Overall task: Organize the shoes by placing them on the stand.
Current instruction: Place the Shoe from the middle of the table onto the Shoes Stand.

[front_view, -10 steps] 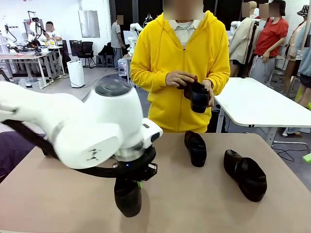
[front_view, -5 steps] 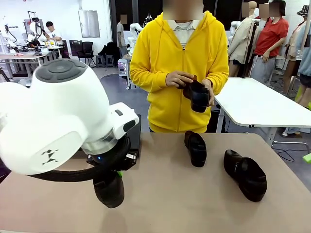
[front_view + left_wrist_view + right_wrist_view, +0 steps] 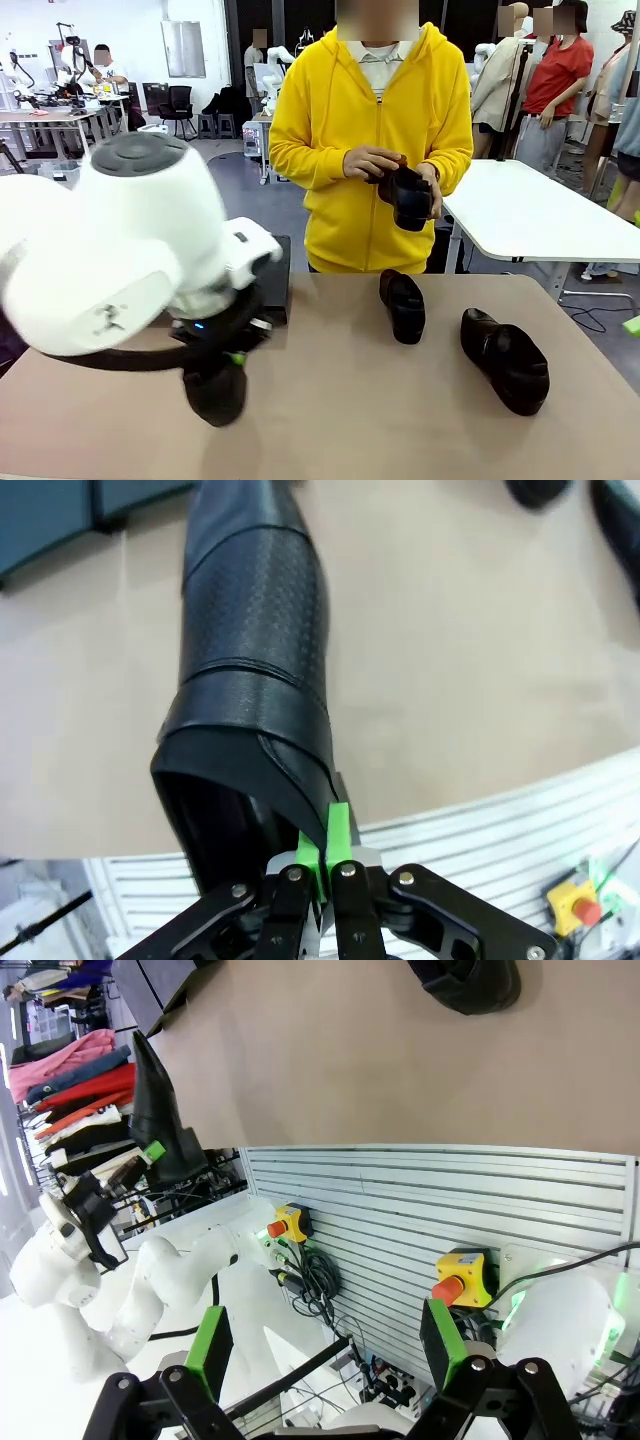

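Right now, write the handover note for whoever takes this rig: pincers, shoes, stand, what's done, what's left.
Left pincer: shut on the rim of the held shoe, which hangs toe-down over the table near the stand.
Right pincer: open, holding nothing, back off the table.
Other shoes: the middle shoe and the far-right shoe lie on the table; the person's hands hold the fourth shoe.
Done: no shoe on the part of the stand that shows.
Left: place all four.

no legible text, no labels, no numbers
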`<control>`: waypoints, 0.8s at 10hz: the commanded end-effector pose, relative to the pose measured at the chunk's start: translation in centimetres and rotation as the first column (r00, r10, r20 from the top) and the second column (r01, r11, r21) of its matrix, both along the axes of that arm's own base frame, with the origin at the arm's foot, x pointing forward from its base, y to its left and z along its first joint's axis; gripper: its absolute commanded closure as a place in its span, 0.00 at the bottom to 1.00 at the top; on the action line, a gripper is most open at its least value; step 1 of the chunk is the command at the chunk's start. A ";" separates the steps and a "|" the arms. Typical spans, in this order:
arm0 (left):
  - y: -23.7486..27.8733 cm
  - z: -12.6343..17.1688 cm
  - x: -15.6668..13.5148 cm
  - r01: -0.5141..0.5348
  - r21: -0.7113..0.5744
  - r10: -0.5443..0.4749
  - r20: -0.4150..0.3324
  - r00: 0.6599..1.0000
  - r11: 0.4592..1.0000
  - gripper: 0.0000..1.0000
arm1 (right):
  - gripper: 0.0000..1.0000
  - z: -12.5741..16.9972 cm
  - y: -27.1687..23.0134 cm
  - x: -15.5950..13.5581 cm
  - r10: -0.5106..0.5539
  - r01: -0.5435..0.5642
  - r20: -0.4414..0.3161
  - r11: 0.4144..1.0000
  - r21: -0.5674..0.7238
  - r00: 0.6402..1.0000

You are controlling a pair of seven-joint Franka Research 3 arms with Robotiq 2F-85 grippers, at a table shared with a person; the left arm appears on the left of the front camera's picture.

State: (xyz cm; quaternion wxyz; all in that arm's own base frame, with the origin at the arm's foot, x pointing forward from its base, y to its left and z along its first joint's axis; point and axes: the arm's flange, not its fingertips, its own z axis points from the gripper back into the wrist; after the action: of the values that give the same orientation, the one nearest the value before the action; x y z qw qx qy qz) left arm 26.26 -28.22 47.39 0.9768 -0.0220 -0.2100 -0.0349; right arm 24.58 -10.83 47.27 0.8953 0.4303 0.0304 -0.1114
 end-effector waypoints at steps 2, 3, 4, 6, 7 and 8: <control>16.3 2.3 4.4 -0.194 0.033 0.179 0.260 0.949 0.981 1.00 | 0.00 0.1 -0.5 -0.2 0.021 -0.021 0.015 1.000 -0.003 1.000; 20.9 1.5 5.9 -0.163 0.086 0.139 0.236 0.962 0.983 1.00 | 0.00 0.1 -0.5 -0.2 0.021 -0.021 0.015 1.000 -0.003 1.000; 23.6 0.7 6.8 -0.089 0.125 0.063 0.201 0.977 0.988 1.00 | 0.00 0.1 -0.5 -0.2 0.021 -0.021 0.015 1.000 -0.003 1.000; 26.2 -0.2 7.6 -0.117 0.098 0.101 0.156 0.983 0.988 1.00 | 0.00 0.1 -0.5 -0.2 0.021 -0.021 0.015 1.000 -0.003 1.000; 26.1 0.1 7.5 -0.180 0.071 0.168 0.140 0.976 0.981 1.00 | 0.00 0.1 -0.5 -0.2 0.021 -0.021 0.015 1.000 -0.003 1.000; 26.7 3.3 10.1 -0.139 0.115 0.120 0.162 0.979 0.983 1.00 | 0.00 0.1 -0.5 -0.2 0.021 -0.021 0.015 1.000 -0.003 1.000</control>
State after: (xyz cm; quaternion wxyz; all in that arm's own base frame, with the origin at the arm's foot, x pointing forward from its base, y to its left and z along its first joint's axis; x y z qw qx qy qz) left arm 36.97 -1.11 49.27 0.9628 0.0510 -0.2648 0.0192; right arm 24.58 -10.86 47.26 0.8952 0.4303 0.0304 -0.1119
